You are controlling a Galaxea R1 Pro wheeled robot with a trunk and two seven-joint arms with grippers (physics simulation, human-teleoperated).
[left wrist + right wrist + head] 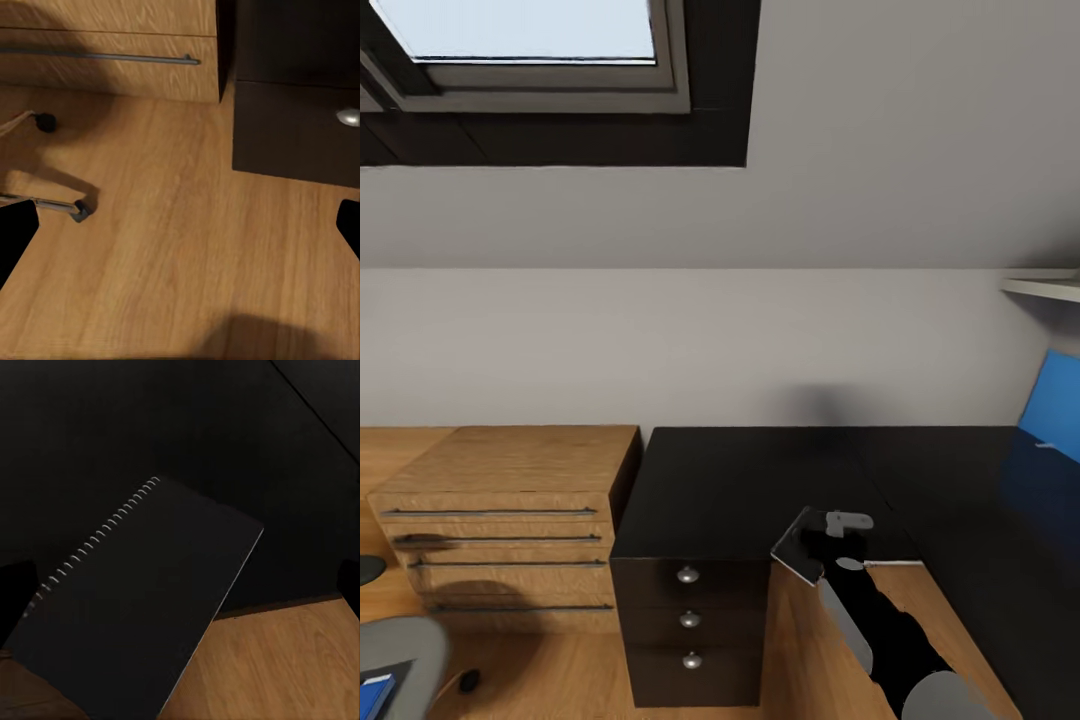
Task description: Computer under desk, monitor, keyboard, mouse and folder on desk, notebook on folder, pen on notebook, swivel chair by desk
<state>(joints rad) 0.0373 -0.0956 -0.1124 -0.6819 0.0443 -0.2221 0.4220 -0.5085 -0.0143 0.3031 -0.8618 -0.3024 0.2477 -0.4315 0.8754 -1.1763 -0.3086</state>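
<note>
Head view: right gripper is open over the notebook at the desk front edge, above the drawer unit. Folder sits far left on the chair, well apart.

Left wrist view: wood floor, chair base; left fingers spread, nothing between them.

Right wrist view: notebook hangs tilted over the desk edge.

Suggest: folder onto the desk first, then grip the notebook, level it, square over the folder before letting go.

Glossy black desk, blue panel at its right end
</note>
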